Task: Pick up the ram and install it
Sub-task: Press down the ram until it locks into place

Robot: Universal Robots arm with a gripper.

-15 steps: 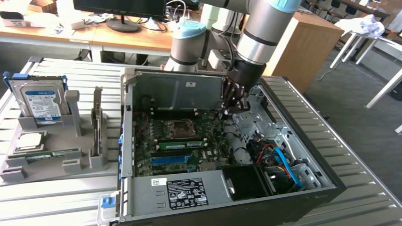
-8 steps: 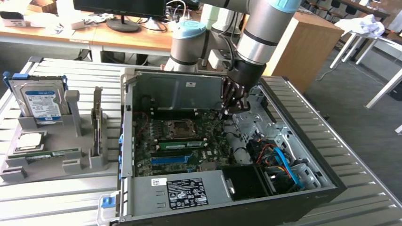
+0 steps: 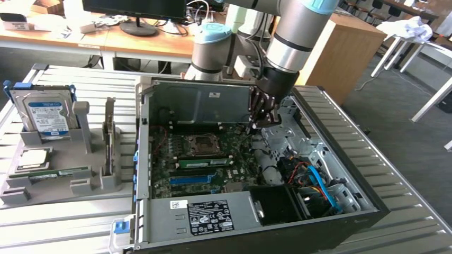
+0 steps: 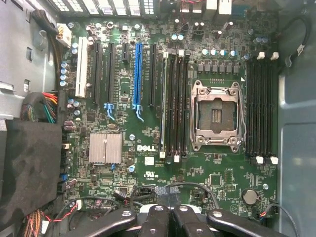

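We see end effector (image 3: 263, 123) closed, empty, above motherboard (image 4: 148, 148); ram (image 3: 203, 162) seated in slot; we fear closed fingers may hit board components

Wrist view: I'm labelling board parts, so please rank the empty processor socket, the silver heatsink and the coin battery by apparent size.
1. processor socket
2. silver heatsink
3. coin battery
All sit on one board, so nearness hardly skews this.

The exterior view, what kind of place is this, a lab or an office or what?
Probably a robotics lab or workshop. An open computer case lies on a slatted metal table beside a gray parts holder with a hard drive, and desks with a monitor stand behind.
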